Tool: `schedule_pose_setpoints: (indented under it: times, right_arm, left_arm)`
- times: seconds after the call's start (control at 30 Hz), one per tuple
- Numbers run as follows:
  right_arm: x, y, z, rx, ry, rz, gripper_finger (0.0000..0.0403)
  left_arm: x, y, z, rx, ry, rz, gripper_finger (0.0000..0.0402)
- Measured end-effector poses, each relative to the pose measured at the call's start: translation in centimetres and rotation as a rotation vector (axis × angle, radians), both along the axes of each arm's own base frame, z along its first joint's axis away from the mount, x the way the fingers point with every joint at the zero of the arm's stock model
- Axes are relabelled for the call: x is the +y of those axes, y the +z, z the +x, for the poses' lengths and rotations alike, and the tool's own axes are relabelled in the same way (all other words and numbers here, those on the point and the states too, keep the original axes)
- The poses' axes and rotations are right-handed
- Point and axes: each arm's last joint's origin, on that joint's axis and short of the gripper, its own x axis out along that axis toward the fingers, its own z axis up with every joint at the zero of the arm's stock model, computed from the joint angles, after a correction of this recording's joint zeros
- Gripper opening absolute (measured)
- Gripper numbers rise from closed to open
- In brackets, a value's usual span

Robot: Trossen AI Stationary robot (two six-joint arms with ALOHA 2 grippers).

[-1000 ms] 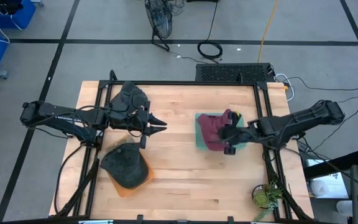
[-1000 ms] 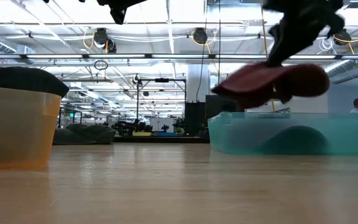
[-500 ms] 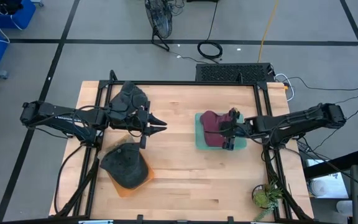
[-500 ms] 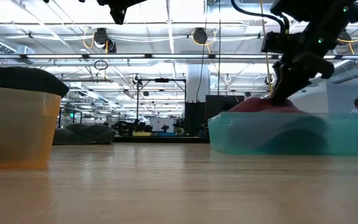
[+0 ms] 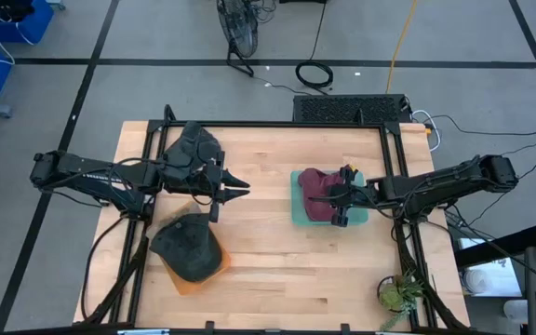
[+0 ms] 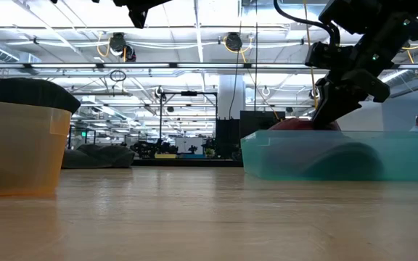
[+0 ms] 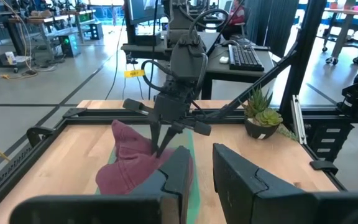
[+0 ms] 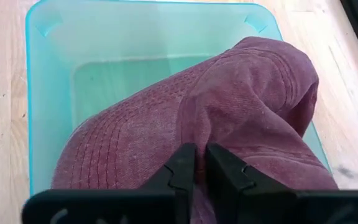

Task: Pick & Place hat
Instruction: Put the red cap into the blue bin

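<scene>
Red hat [image 5: 317, 191] now down inside teal bin [image 5: 298, 212], right of centre in high view; a second ago it hung above bin in right gripper [image 5: 334, 207]. Right gripper low over hat, fingers [image 8: 182, 167] narrow, small gap, cloth bunched between tips; whether grip holds, cannot tell. Left gripper [image 5: 242, 189] unmoved, hovering left of centre, fingers narrow, holding nothing. Dark hat [image 5: 182, 246] sits on orange bin [image 5: 196, 277], lower left. Small plant [image 5: 398, 294] at lower right table edge.
</scene>
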Motion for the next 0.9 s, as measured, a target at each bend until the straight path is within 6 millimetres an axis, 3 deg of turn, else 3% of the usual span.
schedule_pose_setpoints:
  times: [0.43, 0.9]
  right_arm:
    - [0.0, 0.3, 0.3, -0.047, -0.004, 0.003, 0.0072]
    - [0.0, 2.0, 0.3, -0.186, 0.013, -0.007, 0.0074]
  left_arm:
    - [0.0, 0.1, 0.0, -0.008, 0.000, 0.003, 0.0072]
    - [0.1, 1.7, 0.1, -0.176, 0.000, 0.061, 0.0072]
